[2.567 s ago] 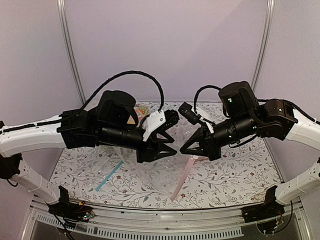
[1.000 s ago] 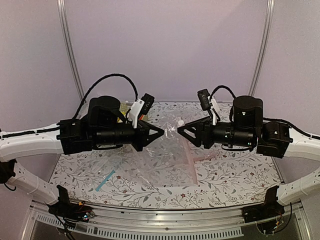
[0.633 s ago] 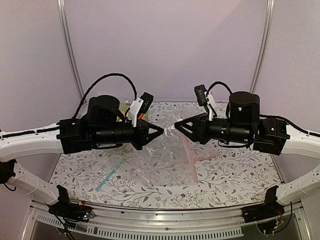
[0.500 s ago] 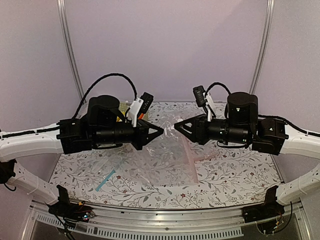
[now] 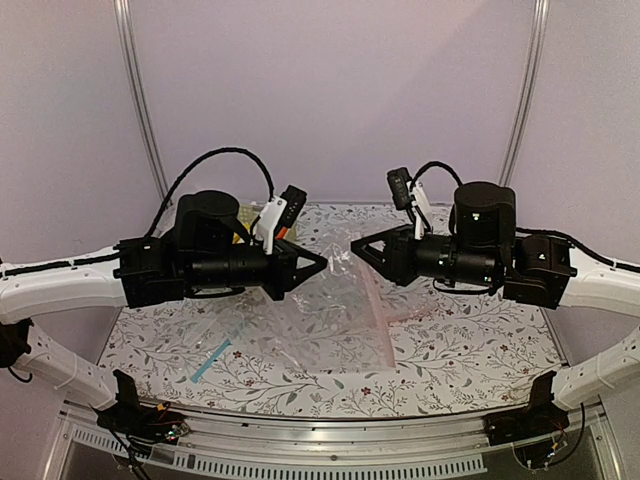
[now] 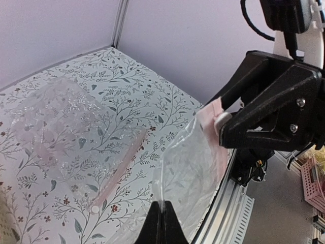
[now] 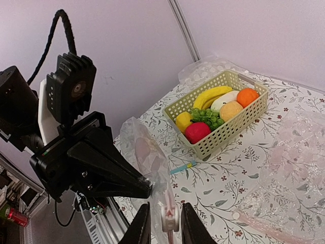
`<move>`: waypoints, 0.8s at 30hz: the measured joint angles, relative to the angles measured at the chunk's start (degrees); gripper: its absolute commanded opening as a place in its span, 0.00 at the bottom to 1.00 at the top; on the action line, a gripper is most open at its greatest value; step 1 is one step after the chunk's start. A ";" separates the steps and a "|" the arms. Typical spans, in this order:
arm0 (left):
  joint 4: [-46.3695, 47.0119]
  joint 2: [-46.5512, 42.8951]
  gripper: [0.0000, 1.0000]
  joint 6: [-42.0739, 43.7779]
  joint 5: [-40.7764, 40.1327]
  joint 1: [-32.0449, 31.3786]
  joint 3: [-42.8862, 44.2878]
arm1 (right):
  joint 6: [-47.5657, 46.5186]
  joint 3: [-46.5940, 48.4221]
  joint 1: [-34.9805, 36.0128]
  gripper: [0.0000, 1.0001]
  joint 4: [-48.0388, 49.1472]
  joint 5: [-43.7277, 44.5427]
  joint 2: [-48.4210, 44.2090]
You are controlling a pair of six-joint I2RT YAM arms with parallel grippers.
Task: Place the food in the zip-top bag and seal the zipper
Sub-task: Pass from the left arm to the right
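Observation:
The zip-top bag (image 7: 147,152) hangs crumpled in the air between both grippers (image 5: 340,262). My left gripper (image 6: 162,223) is shut on a thin edge of its clear film (image 6: 185,173). My right gripper (image 7: 166,223) faces it tip to tip, and its narrow jaws straddle the white slider of the pink zipper (image 7: 169,216), with slim gaps on both sides. The food lies in a pale green basket (image 7: 238,124): banana (image 7: 210,95), radish (image 7: 223,100), orange (image 7: 247,96), peach (image 7: 231,109), apple (image 7: 197,131), lemon (image 7: 184,121) and greens (image 7: 205,117).
A second clear bag (image 6: 66,122) with a pink strip (image 6: 119,170) lies flat on the flowered table (image 5: 470,350). A blue strip (image 5: 210,360) lies at the front left. Crinkly plastic (image 7: 208,68) sits behind the basket. The metal table rail (image 6: 228,203) runs along the table's front edge.
Both arms turned in the air with the bag. In the last second the right gripper slid left towards the left one and its jaws narrowed round the zipper slider.

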 measured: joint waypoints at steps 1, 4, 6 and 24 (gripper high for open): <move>0.00 0.00 0.00 -0.02 0.09 0.00 0.00 | 0.00 0.00 -0.02 0.16 0.00 0.13 0.00; 0.00 -0.04 0.00 -0.04 0.20 0.02 0.00 | -0.07 0.00 0.00 0.12 -0.02 0.35 0.00; 0.00 -0.17 0.26 -0.04 0.20 0.02 -0.02 | 0.09 0.00 0.00 0.11 -0.02 0.46 0.00; -0.59 -0.11 0.85 3.28 17.29 6.78 5.27 | -3.04 0.00 -0.02 0.10 -3.30 -7.52 -0.31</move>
